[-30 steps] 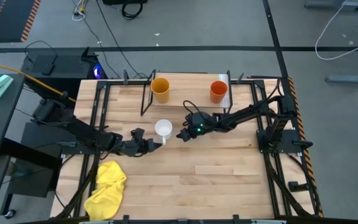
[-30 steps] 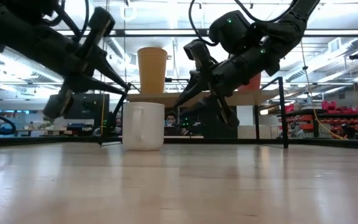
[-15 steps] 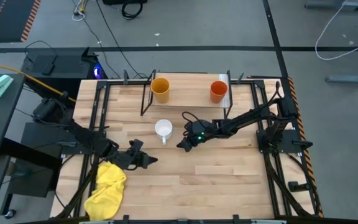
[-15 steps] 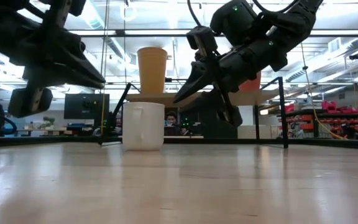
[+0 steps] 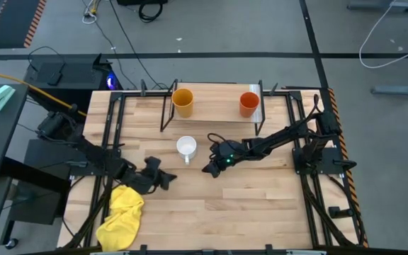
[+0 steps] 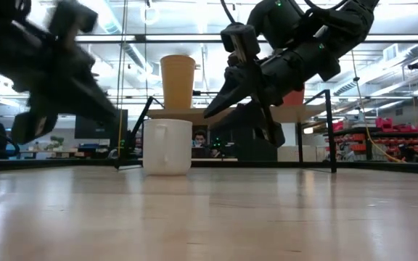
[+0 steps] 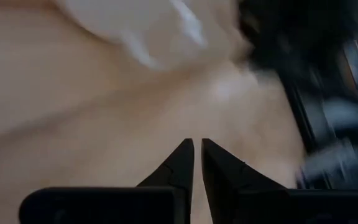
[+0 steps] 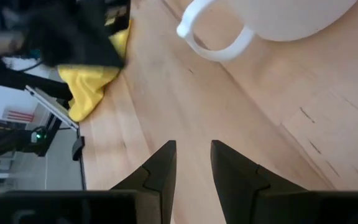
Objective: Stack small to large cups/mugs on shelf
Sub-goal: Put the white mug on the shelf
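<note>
Your right gripper (image 8: 188, 163) is parted and empty, the white mug (image 5: 185, 147) just ahead on the tabletop, handle toward those fingers. Your left gripper (image 7: 194, 158) is nearly pinched closed, empty, farther off beside the yellow cloth (image 5: 121, 210).

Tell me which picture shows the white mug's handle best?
The right wrist view: the white mug fills the top and its looped handle is whole and close. The high view shows only the rim with a tiny handle stub, the low view shows its side, and the left wrist view shows a white blur.
</note>
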Controlling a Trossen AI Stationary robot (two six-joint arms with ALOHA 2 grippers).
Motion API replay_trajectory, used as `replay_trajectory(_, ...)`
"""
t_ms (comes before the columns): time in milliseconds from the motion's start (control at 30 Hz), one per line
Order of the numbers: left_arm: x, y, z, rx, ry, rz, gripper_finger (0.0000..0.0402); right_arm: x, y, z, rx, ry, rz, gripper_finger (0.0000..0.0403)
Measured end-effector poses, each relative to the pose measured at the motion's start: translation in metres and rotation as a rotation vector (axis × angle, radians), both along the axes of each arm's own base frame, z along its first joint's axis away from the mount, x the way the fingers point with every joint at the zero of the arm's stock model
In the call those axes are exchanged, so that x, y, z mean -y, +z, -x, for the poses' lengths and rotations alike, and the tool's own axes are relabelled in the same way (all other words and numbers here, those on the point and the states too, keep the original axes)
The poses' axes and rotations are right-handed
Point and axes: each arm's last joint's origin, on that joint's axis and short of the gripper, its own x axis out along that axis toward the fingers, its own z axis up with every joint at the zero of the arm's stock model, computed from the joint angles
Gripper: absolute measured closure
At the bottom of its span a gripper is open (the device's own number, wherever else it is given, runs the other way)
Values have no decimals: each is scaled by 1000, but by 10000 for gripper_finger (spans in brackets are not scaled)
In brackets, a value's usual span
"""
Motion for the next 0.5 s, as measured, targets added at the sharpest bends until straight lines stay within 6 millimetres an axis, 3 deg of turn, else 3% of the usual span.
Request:
replay_trajectory(100,-5,-9,7,18,103,48,365,0,0,0,-12,-9,-27,295)
replay_trajectory(267,-11,-20,23,161,102,164,379,-2,6,1,7,-4,-32,296)
replay_trajectory(500,-28,-26,39,316,167,201,387,0,19,3,50,-13,-3,296)
